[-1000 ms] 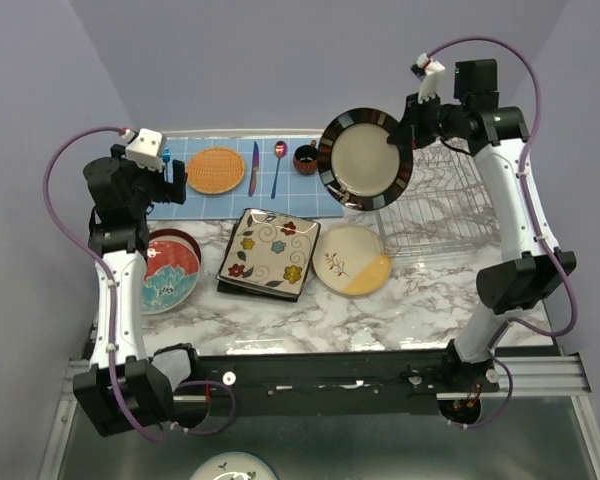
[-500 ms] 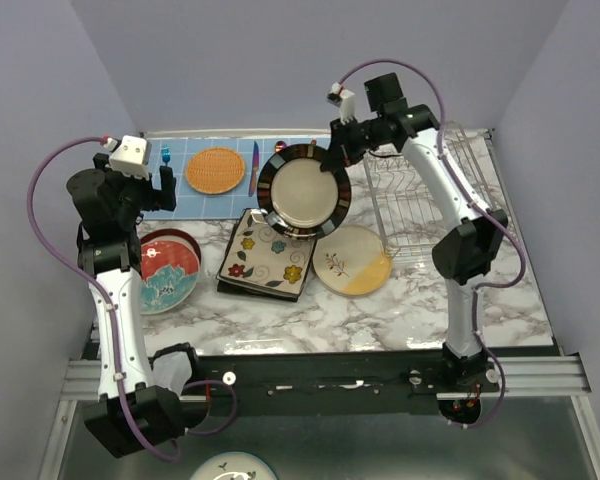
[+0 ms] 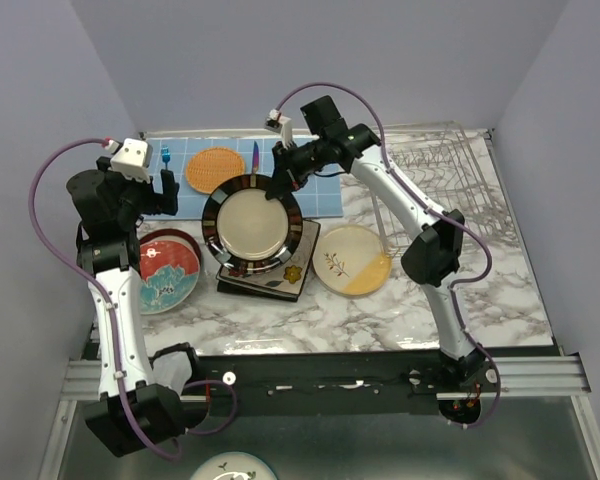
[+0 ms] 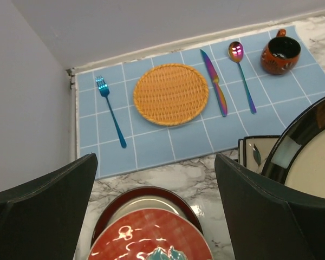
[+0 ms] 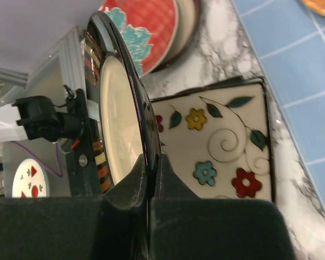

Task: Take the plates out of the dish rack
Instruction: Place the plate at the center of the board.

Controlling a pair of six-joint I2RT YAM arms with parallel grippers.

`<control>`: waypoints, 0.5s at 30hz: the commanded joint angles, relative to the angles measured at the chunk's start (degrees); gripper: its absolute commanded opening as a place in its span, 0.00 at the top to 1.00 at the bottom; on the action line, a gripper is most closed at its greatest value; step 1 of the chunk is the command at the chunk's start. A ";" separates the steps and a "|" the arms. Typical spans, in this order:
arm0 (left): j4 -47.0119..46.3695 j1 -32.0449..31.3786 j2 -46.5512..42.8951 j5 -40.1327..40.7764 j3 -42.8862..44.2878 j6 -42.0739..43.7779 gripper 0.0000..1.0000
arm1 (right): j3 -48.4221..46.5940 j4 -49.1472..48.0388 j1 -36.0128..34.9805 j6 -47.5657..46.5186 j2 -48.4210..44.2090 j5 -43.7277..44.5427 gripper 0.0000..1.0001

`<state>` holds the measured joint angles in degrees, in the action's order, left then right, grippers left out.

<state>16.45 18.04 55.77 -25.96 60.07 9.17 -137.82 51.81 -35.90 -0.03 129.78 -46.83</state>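
Observation:
A round plate (image 3: 252, 222) with a black striped rim and cream centre hangs tilted over the stack of square flowered plates (image 3: 283, 279). My right gripper (image 3: 276, 185) is shut on its far rim. In the right wrist view the fingers (image 5: 124, 187) pinch the rim edge-on, with the plate (image 5: 119, 124) above the flowered square plate (image 5: 222, 146). My left gripper (image 3: 168, 192) stands open and empty above a red and teal plate (image 3: 165, 270), which shows low down between the fingers (image 4: 151, 238). A cream and yellow plate (image 3: 352, 260) lies on the marble. The silver dish rack (image 3: 450, 190) stands at the back right.
A blue placemat (image 4: 151, 146) at the back left carries an orange woven mat (image 4: 171, 93), a fork (image 4: 111, 111), a knife (image 4: 214, 81), a spoon (image 4: 241, 70) and a dark-red cup (image 4: 280, 54). Walls close in the back and left.
My right arm has swung left from over the dish rack, carrying the striped plate down over the square flowered plates. The left arm has barely shifted.

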 commanded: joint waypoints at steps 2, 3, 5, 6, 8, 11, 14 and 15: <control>6.31 1.46 4.08 -11.46 -1.71 1.20 0.02 | 2.02 -8.04 -1.10 2.15 -1.89 -7.50 0.99; 7.53 3.56 4.78 -14.27 -1.54 1.64 0.02 | 3.86 -8.04 -1.10 0.66 -2.33 -7.05 0.99; 9.64 5.76 7.58 -23.90 0.21 2.69 0.02 | 5.19 -8.04 -1.10 -1.01 -3.74 -6.00 0.99; 13.05 7.86 8.82 -26.84 1.26 4.96 0.02 | 5.98 -8.04 -1.10 -1.80 -4.00 -5.73 0.99; 15.27 9.63 11.19 -30.71 3.81 6.12 0.02 | 7.65 -7.87 -1.10 -2.60 -4.62 -4.68 0.99; 18.79 11.05 11.82 -31.17 6.10 9.81 0.03 | 9.14 -7.86 -1.10 -4.01 -5.06 -2.92 0.99; 25.90 11.31 12.34 -32.22 7.69 15.52 0.04 | 9.59 -9.26 -1.10 -4.10 -5.15 -1.34 0.99; 28.70 11.57 12.35 -32.75 7.34 16.49 0.04 | 9.41 -9.62 -1.10 -3.92 -5.06 -0.55 0.99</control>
<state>33.76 28.88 68.75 -51.37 64.47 17.45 -127.61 46.92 -37.06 -4.36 129.54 -46.52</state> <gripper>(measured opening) 0.957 0.057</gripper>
